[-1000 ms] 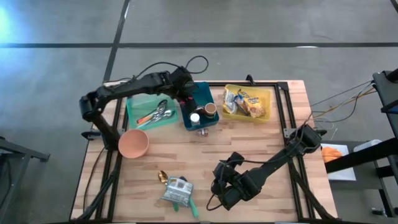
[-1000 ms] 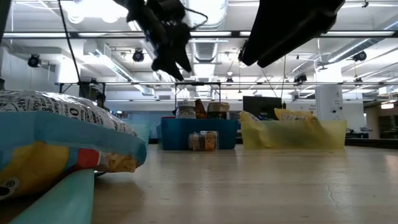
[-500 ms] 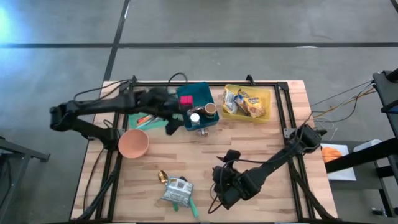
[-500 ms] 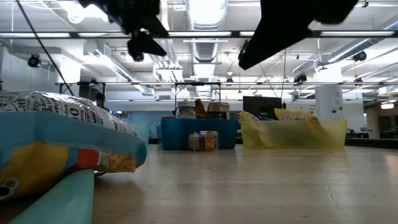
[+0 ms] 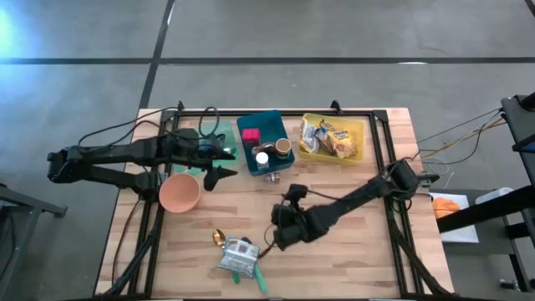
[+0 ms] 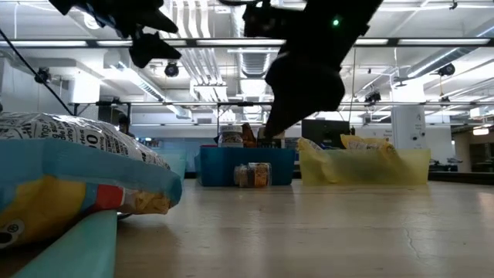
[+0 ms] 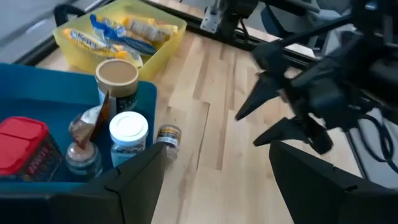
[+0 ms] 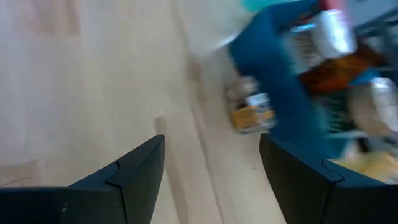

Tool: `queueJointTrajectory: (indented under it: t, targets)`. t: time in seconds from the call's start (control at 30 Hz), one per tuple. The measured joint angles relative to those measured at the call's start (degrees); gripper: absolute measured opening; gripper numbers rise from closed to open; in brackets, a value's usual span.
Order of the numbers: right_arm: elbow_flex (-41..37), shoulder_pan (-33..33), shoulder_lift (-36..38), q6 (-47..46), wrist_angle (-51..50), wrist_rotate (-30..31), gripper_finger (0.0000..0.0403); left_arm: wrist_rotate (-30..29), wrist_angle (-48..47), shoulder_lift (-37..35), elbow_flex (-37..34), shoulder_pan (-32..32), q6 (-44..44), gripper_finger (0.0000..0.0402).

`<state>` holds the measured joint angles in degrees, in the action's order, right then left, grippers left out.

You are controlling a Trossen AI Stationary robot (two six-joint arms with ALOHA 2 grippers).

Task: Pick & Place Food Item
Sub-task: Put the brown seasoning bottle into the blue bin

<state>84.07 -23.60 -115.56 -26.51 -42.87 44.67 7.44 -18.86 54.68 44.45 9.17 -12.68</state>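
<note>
Wooden table (image 5: 351,251) carried a snack bag (image 5: 237,256) at about six o'clock, lying free of both arms. At its one o'clock hovered the right gripper (image 5: 276,237), fingers spread and empty. The left gripper (image 5: 219,174), likewise wide with nothing in it, hung beside the pink bowl (image 5: 179,192) near nine o'clock.

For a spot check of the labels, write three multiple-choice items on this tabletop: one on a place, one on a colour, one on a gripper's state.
1. Where does the small jar stand?
A. on the table just outside the blue bin
B. in the yellow bin
C. in the bowl

2. What colour is the bin of snack packets?
A. red
B. yellow
C. black

3. How is the left gripper?
A. shut on a jar
B. shut on a spoon
C. open and empty

Answers: 1 A, the high view shows the jar on bare wood beside the bin wall. 2 B, its walls are yellow. 3 C, the left wrist view shows its fingers apart with nothing between.
</note>
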Motion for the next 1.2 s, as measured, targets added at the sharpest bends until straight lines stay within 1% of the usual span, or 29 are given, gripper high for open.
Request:
queueJointTrajectory:
  t: [0.1,0.13,0.23,0.37,0.43,0.53,0.7,0.87,1.2]
  targets:
    - [-0.4,2.8,0.2,5.7,2.9,-7.5,0.0261,0.0,-0.8,-2.4,0.1,0.0,0.4,0.0289]
    - [-0.4,3.8,0.3,7.3,3.9,-9.0,0.0261,0.0,-0.9,-3.3,0.2,0.0,0.7,0.0289]
    - [-0.3,6.6,0.6,10.9,6.1,-11.1,0.0261,0.0,-1.0,-6.0,0.3,0.0,2.2,0.0289]
    - [0.5,9.9,0.7,13.4,6.4,-12.1,0.0261,0.0,-4.6,-8.5,0.3,0.0,2.3,0.0289]
    - [0.6,11.5,0.7,14.9,6.4,-13.9,0.0261,0.0,-6.6,-9.5,0.3,0.0,2.3,0.0289]
    - [0.5,13.9,0.7,16.3,6.4,-17.5,0.0261,0.0,-9.4,-10.1,0.2,0.0,2.3,0.0289]
    - [0.5,16.1,0.7,21.8,6.9,-18.4,0.0261,0.0,-10.8,-9.9,0.2,0.0,2.3,0.0289]
    - [0.4,18.3,0.7,23.9,7.1,-25.4,0.0261,0.0,-11.0,-9.9,0.2,0.0,2.3,0.0289]
    - [-0.1,20.4,0.4,25.7,7.2,-25.8,0.0261,0.0,-10.8,-10.0,0.2,0.0,2.3,0.0289]
